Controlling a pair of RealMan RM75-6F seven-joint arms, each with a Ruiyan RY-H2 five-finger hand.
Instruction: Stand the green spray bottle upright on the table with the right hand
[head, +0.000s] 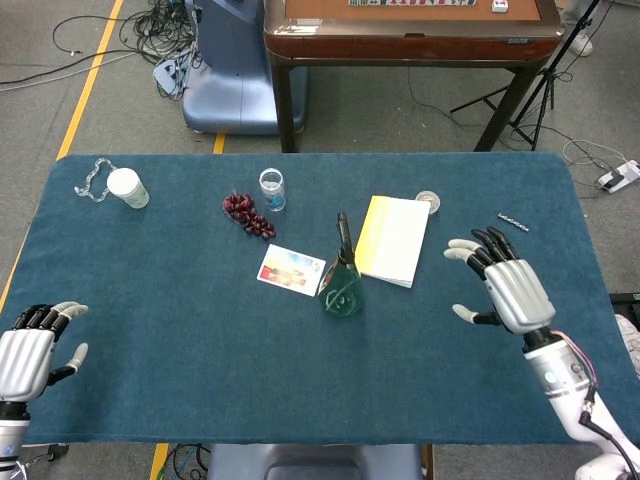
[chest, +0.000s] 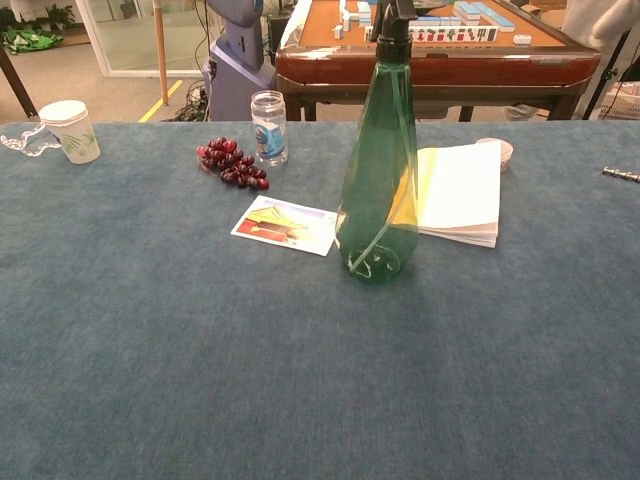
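Note:
The green spray bottle (head: 342, 280) stands upright on the blue table, its black nozzle on top; in the chest view the green spray bottle (chest: 381, 170) rises at the centre with nothing touching it. My right hand (head: 505, 285) hovers well to the bottle's right, fingers spread, holding nothing. At the table's near left corner my left hand (head: 30, 350) hovers open and empty. Neither hand appears in the chest view.
A yellow-edged booklet (head: 393, 238) lies just right of the bottle and a picture card (head: 291, 270) just left. Grapes (head: 247, 213), a small jar (head: 272, 188) and a paper cup (head: 128, 187) sit toward the back left. A small lid (head: 428, 201) and a drill bit (head: 513, 221) lie back right.

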